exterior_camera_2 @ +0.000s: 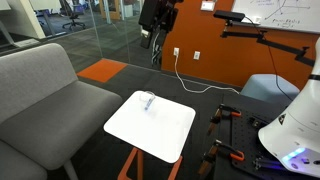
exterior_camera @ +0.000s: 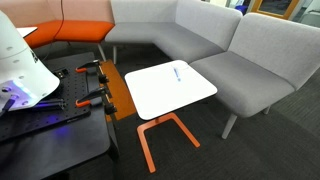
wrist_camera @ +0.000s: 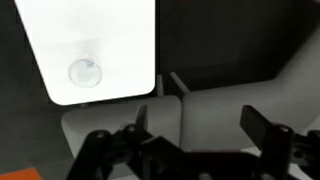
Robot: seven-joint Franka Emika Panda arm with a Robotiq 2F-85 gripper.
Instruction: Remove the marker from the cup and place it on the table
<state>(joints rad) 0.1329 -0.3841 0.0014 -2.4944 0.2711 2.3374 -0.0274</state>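
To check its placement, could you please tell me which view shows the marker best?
In an exterior view the marker shows best, blue in the clear cup on the table. In an exterior view the marker looks fainter; the wrist view misses it.

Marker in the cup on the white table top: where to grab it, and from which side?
Take the marker from above, jaws across its thin width: it looks like a slim stick in a clear round cup near an edge of the table. Too small to confirm its pose.
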